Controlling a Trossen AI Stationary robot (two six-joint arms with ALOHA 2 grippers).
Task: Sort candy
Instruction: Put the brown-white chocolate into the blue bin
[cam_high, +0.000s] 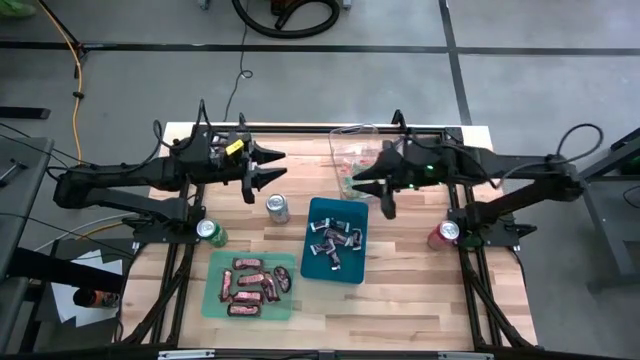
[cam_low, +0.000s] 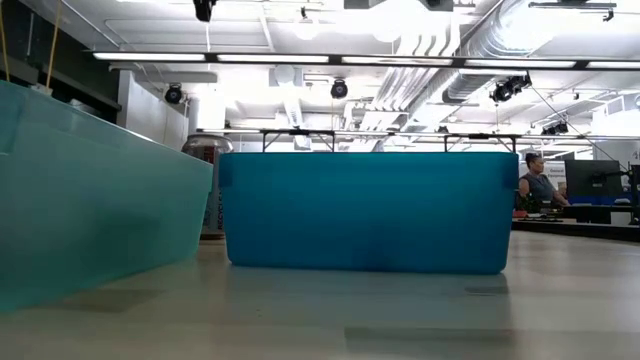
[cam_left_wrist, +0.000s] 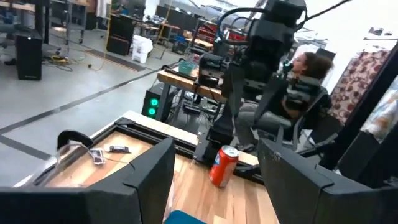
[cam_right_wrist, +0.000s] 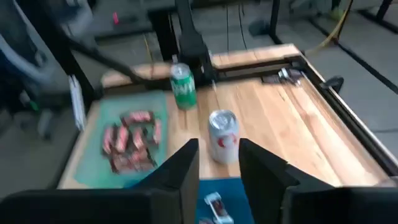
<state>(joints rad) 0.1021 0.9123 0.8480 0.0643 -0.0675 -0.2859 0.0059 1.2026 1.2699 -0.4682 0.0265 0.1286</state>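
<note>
Teal tray (cam_high: 213, 272): nearest the table's front edge, left of centre, holding the dark red-brown bars (cam_high: 252, 285) in a loose heap.
Blue tray (cam_high: 352, 271): just right of the teal one, reaching farther back; dark and silver wrapped pieces (cam_high: 333, 240) lie inside it.
Right gripper (cam_high: 358, 187): hangs above the blue tray's far edge, beside a clear container (cam_high: 342, 148) at the table's far side. Its fingers (cam_right_wrist: 180, 165) stand a little apart with nothing between them.
Left gripper (cam_high: 266, 168): raised over the table's far left part, fingers (cam_left_wrist: 152, 163) about half open, grasping nothing.
Silver can (cam_high: 277, 208): upright between the two grippers, just beyond the trays.
Green can (cam_high: 209, 231): near the left arm's base.
Red can (cam_high: 443, 235): near the right arm's base.
Person (cam_low: 538, 185): seated in the room beyond the table.
</note>
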